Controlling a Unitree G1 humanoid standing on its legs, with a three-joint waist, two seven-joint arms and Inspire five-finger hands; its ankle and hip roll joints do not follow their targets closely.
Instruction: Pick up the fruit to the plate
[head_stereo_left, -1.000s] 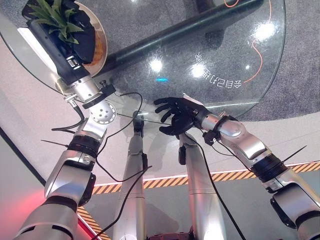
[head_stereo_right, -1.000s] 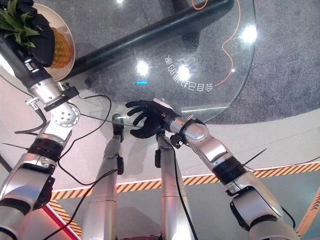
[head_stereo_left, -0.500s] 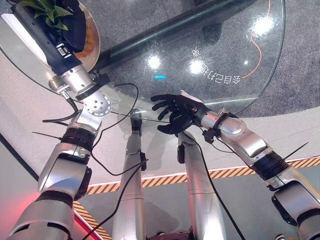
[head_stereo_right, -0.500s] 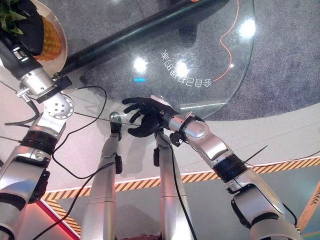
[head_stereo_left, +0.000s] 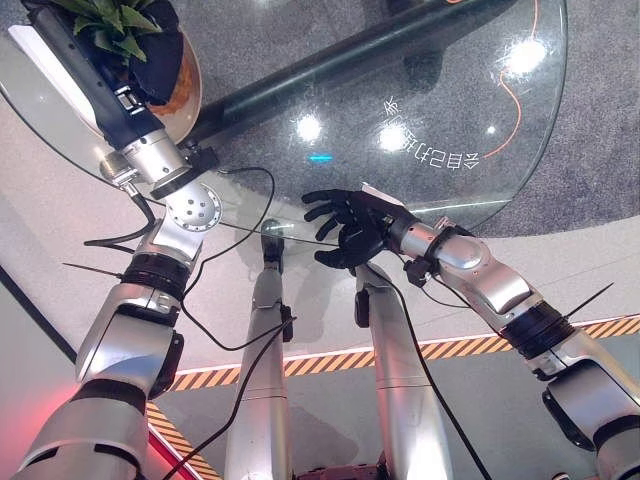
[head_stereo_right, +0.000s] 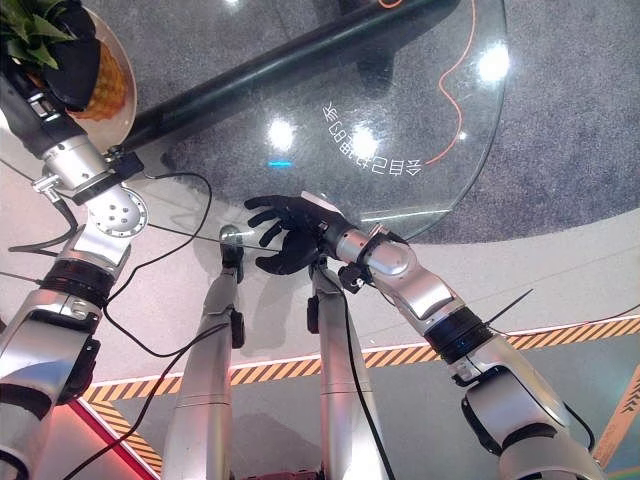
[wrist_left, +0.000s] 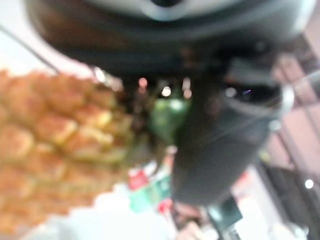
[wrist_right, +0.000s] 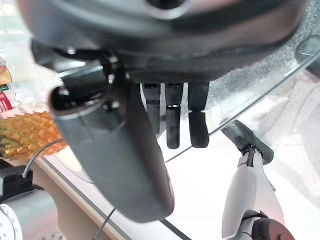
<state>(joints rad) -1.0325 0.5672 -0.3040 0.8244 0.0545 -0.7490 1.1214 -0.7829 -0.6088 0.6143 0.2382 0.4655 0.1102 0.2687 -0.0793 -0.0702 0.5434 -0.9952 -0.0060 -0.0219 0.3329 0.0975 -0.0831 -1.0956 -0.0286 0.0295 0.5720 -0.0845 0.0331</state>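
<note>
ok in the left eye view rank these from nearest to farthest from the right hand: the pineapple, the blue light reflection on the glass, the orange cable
From the right hand:
1. Blue light reflection, on the glass just beyond the hand.
2. Orange cable, seen through the glass on the robot's right, farther back.
3. Pineapple, on the plate at the far left, in the left hand.

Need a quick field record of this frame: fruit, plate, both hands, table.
fruit: pineapple, green crown up by the left hand
plate: pale round plate at the table's far left edge, pineapple over it
left hand: left hand curled round the pineapple
right hand: right hand open, fingers spread, holding nothing, at the near table edge
table: round glass table
</note>
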